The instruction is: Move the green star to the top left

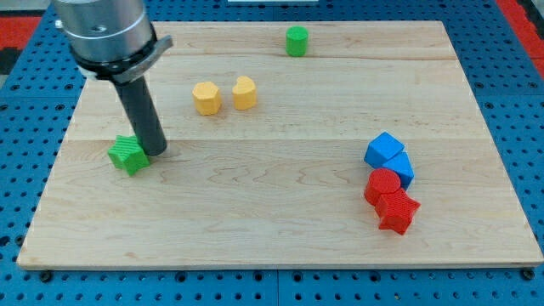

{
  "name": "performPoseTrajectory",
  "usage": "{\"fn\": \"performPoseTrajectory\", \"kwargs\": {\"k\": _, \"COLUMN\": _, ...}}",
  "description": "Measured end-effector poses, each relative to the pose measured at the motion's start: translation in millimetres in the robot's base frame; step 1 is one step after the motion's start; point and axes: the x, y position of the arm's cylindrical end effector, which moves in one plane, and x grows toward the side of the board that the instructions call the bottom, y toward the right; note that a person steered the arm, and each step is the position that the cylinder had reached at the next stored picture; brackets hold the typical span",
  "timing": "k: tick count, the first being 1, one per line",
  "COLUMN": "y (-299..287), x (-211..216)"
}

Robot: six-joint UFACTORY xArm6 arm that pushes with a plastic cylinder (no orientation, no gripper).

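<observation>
Only one camera view here. The arm comes down from the far left corner, a fat silver-grey cylinder that steps down into a straight dark rod standing pretty much upright. My tip [155, 151] is planted on the worktop [280, 212] right against the right side of the green star [128, 155], touching it as far as I can tell. The tool is just a plain rod, so nothing opens or closes and it has hold of nothing.

The green star sits at the left side, about mid-depth, a ridged plastic-looking piece. The worktop is pale wooden planks with visible grain.

Farther back sit a yellow hexagon block [206, 98] and a second yellow block [244, 93] side by side, and a green cylinder [296, 41] near the far edge.

On the right, bunched together: a blue cube [384, 150], another blue block [401, 169], a red cylinder [382, 185] and a red star [398, 211].
</observation>
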Motion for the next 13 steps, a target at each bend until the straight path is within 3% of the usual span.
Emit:
{"fn": "performPoseTrajectory", "kwargs": {"k": 2, "y": 27, "x": 37}}
{"fn": "performPoseTrajectory", "kwargs": {"k": 3, "y": -6, "x": 46}}
{"fn": "performPoseTrajectory", "kwargs": {"k": 7, "y": -114, "x": -33}}
{"fn": "performPoseTrajectory", "kwargs": {"k": 10, "y": -59, "x": -45}}
{"fn": "performPoseTrajectory", "kwargs": {"k": 13, "y": 1, "x": -83}}
